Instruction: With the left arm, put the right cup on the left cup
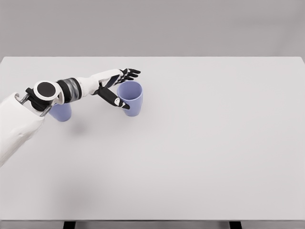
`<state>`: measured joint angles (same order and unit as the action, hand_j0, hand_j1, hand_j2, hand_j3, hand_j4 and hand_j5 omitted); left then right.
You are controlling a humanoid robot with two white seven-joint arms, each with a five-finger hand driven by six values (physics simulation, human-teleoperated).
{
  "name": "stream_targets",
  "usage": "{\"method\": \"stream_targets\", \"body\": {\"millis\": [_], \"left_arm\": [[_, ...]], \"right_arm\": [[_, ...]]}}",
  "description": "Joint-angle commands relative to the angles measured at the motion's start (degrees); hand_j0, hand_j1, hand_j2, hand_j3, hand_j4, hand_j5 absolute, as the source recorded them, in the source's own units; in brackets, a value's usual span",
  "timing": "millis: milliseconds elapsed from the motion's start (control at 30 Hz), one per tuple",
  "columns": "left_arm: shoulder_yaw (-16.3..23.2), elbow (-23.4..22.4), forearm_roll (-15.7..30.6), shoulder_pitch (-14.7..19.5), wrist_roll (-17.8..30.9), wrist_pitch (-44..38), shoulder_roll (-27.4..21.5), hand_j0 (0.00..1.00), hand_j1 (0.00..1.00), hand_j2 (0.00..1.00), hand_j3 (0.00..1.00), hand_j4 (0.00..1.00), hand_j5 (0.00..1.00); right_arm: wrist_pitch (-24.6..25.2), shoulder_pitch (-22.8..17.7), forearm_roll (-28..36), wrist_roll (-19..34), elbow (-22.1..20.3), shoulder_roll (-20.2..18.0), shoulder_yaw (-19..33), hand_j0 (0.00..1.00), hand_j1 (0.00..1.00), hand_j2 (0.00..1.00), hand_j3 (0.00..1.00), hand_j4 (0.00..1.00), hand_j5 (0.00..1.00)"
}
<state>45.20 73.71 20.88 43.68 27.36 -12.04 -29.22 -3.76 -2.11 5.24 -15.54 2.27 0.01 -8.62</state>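
The right cup (pixel 130 98) stands upright on the table (pixel 200 152), toward the far left part of it, its open mouth facing up. My left hand (pixel 116 86) is right against its left side: my thumb (pixel 113 98) runs down across the near-left wall, and my fingers (pixel 128 73) reach past the far rim, spread and not yet closed. So my hand is loose around the cup and grasps nothing; whether the thumb already touches the wall I cannot tell

The left cup (pixel 60 112) sits further left and a little nearer, and my own forearm (pixel 71 89) and wrist cover most of it; only its lower body shows under the arm

What worries me from here:
- If I close with the fingers above the rim and not around the wall, I judge the cup will tip or skid to the right out of my grip
- A thumb pressing low while the fingers press high could roll the cup over on the table
- The target is hidden beneath my arm, so lifting and swinging left risks my forearm or elbow knocking that cup before I ever get above it
- The two look alike in size, so a tilted lowering would probably catch rim on rim and topple both

My right arm is out of sight
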Motion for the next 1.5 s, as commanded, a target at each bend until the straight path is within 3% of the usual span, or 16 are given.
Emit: {"method": "stream_targets", "body": {"millis": [0, 200, 400, 867, 1100, 1467], "left_arm": [[0.24, -0.32, -1.81, 0.00, -0.29, 0.35, 0.12, 1.00, 1.00, 1.00, 1.00, 1.00, 1.00], [0.24, -0.23, -1.81, -0.18, -0.29, 0.26, 0.30, 1.00, 1.00, 1.00, 1.00, 1.00, 1.00], [0.24, -0.15, -1.54, -0.35, -0.20, 0.26, 0.30, 0.78, 0.78, 0.78, 0.78, 0.78, 0.78], [-0.38, 1.35, -1.11, 0.00, -0.20, 0.26, -0.40, 0.65, 0.65, 0.65, 0.65, 0.65, 0.65], [-0.47, 5.13, -0.05, 0.17, -0.20, 0.35, -2.69, 0.58, 0.58, 0.58, 0.58, 0.58, 0.58], [-1.52, 13.56, 3.64, 0.17, -0.20, 0.35, -9.98, 0.56, 0.56, 0.56, 0.56, 0.56, 0.56]], "right_arm": [[-0.02, 0.00, 0.03, -0.01, 0.01, -0.01, 0.00, 1.00, 1.00, 1.00, 1.00, 1.00, 1.00], [-0.02, 0.00, 0.03, -0.01, 0.01, -0.01, 0.00, 1.00, 1.00, 1.00, 1.00, 1.00, 1.00], [-0.02, 0.00, 0.03, -0.01, 0.01, -0.01, 0.00, 1.00, 1.00, 1.00, 1.00, 1.00, 1.00], [0.07, 0.00, 0.03, -0.01, 0.01, -0.01, 0.00, 1.00, 1.00, 1.00, 1.00, 1.00, 1.00], [0.07, 0.00, 0.03, -0.01, 0.01, -0.01, 0.00, 1.00, 1.00, 1.00, 1.00, 1.00, 1.00], [-0.02, 0.00, 0.03, -0.01, 0.01, -0.01, 0.00, 1.00, 1.00, 1.00, 1.00, 1.00, 1.00]]}}
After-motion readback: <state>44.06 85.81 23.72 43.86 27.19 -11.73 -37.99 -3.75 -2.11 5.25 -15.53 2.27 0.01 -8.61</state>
